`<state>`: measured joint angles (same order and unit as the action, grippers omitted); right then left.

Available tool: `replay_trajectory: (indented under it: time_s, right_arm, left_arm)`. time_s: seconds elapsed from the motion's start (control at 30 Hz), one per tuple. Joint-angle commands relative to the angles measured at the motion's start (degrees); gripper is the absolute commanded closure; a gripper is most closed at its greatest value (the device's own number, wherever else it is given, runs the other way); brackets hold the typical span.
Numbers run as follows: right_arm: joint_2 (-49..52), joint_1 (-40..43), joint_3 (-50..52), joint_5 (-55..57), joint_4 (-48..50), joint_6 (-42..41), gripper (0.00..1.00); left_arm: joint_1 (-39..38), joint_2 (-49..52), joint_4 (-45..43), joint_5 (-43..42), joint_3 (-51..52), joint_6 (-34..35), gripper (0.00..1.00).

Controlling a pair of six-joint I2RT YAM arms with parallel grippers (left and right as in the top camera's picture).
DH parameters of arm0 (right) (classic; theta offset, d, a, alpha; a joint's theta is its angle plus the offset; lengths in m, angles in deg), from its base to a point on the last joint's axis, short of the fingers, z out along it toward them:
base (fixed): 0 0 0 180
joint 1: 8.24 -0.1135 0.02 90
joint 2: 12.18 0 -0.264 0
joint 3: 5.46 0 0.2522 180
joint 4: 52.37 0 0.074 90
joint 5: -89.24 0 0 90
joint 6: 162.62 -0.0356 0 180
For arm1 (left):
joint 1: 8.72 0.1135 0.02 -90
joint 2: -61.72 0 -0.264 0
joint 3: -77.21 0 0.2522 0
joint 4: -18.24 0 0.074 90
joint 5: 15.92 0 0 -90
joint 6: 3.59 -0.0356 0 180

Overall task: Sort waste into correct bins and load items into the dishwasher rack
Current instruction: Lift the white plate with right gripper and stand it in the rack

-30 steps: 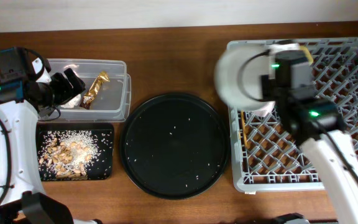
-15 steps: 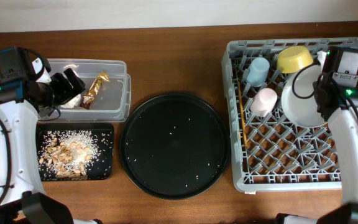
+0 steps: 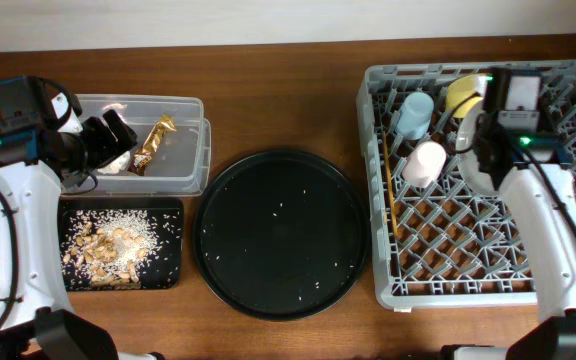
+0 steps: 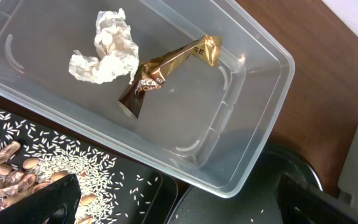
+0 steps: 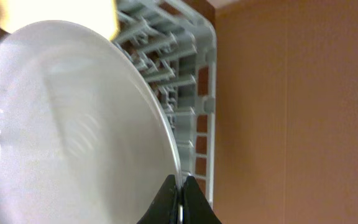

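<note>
White lettering on twisted gold-brown wrapper point(image 4: 166, 71), too crumpled to read, no other text

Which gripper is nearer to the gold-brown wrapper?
Left. The left gripper hangs over the clear tub beside the wrapper; the right gripper holds the plate at the dishwasher rack.

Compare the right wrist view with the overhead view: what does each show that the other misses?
Only the right wrist view shows how the right gripper grips: jaws pinched shut on the rim of the plate. Only the overhead view shows the blue cup, pink cup, chopsticks, round black tray and clear tub. Both show the plate, the rack and the yellow bowl, which is only a blur in the wrist view.
</note>
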<state>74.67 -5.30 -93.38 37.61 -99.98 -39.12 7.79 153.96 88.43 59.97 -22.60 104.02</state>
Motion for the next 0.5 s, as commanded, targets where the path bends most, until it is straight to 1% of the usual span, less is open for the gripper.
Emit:
replay_trajectory:
  time_s: [0.0, 0.1, 0.23, 0.3, 0.33, 0.37, 0.4, 0.43, 0.47]
  right_arm:
    - [0.22, -1.95, -1.03, -0.07, -0.46, 0.15, 0.96]
    - [0.66, -1.79, -1.03, -5.68, -1.6, 0.13, 0.96]
    - [2.58, -1.81, -1.03, -9.77, -2.47, 0.13, 0.95]
    - [2.93, -1.81, -1.03, -9.68, -2.6, 0.15, 0.86]
    - [2.93, -1.79, -1.03, -9.64, -2.58, 0.15, 0.75]
    - [2.93, -1.79, -1.03, -9.49, -2.56, 0.17, 0.58]
    - [2.93, -1.79, -1.03, -9.27, -2.58, 0.17, 0.46]
    - [2.93, -1.79, -1.03, -9.25, -2.56, 0.17, 0.29]
    - [2.89, -1.81, -1.03, -9.03, -2.34, 0.15, 0.19]
  left_arm:
    - [0.07, -0.35, 0.07, 0.04, -0.31, -0.28, 0.01]
    - [0.07, -0.35, 0.07, 0.04, -0.31, -0.28, 0.01]
    - [0.07, -0.35, 0.07, 0.04, -0.31, -0.28, 0.01]
    - [0.07, -0.35, 0.07, 0.04, -0.31, -0.28, 0.01]
    - [0.07, -0.35, 0.07, 0.04, -0.31, -0.28, 0.01]
    - [0.07, -0.35, 0.09, 0.04, -0.31, -0.28, 0.01]
    - [0.07, -0.35, 0.09, 0.04, -0.31, -0.28, 0.01]
    - [0.07, -0.35, 0.07, 0.04, -0.31, -0.28, 0.01]
    - [0.07, -0.35, 0.07, 0.04, -0.31, -0.28, 0.01]
